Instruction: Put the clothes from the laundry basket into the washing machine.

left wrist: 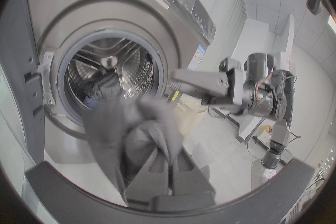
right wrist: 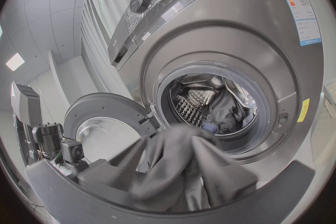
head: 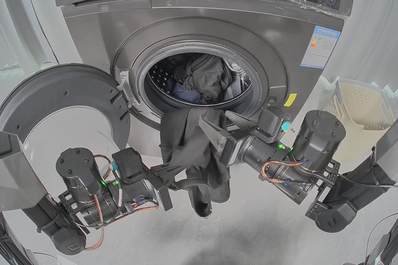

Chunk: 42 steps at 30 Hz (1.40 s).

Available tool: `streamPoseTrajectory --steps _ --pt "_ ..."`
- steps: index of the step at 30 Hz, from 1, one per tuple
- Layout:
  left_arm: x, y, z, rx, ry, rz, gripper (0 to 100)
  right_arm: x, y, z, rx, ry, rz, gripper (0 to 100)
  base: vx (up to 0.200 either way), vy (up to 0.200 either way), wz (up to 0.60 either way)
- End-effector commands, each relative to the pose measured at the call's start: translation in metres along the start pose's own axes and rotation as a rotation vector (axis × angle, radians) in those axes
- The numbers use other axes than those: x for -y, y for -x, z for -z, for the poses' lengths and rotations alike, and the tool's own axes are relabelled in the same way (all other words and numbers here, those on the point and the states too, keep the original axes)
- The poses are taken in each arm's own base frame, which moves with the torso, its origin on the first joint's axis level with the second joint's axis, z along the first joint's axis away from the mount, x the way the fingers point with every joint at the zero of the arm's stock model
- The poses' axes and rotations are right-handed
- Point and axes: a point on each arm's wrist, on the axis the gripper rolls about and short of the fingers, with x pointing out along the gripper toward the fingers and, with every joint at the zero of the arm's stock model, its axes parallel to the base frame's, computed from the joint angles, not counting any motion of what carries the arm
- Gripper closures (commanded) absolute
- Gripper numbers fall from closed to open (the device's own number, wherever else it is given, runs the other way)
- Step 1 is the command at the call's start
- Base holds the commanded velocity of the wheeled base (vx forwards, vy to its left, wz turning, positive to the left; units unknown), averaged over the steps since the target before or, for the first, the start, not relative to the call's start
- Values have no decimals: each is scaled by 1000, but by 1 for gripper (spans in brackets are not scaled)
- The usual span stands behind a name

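Note:
A dark grey garment (head: pixel 186 145) hangs in the air just below the washing machine's drum opening (head: pixel 199 79), in front of the washing machine. My left gripper (head: pixel 180 177) is shut on its lower folds, with cloth bunched over the fingers (left wrist: pixel 154 172). Beside the garment's upper part, just below the opening's lip, my right gripper (head: pixel 213 115) stands open. The cloth (right wrist: pixel 182 158) drapes across in front of it. More dark clothes (head: pixel 203 75) and a bluish piece (head: pixel 184 94) lie inside the drum. The cream laundry basket (head: pixel 365 112) stands to the right of the machine.
The round door (head: pixel 62 100) is swung open to the left, close to my left arm. White curtains hang on both sides behind the machine. Pale floor (head: pixel 248 216) lies free below the hanging garment.

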Motion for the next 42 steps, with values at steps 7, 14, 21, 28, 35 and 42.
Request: streamPoseTrajectory --steps 7,14,21,28,35,42 --pt "-8 -9 -35 155 -8 -33 100 12 17 36 -139 28 35 0 0 0 0" --pt "-16 -11 -44 197 -1 -60 100 17 21 38 -158 38 49 0 0 0 0" --pt "-16 -10 -50 220 -6 -62 100 20 27 51 -214 48 59 0 0 0 0" --pt "-15 -9 -57 248 -14 -56 100 21 24 58 -233 54 65 0 0 0 0" --pt "-11 -5 -72 305 5 -39 100 21 17 62 -228 54 66 0 0 0 0" --pt "-11 -5 -73 310 12 -39 100 32 8 58 -200 52 98 0 0 0 0"
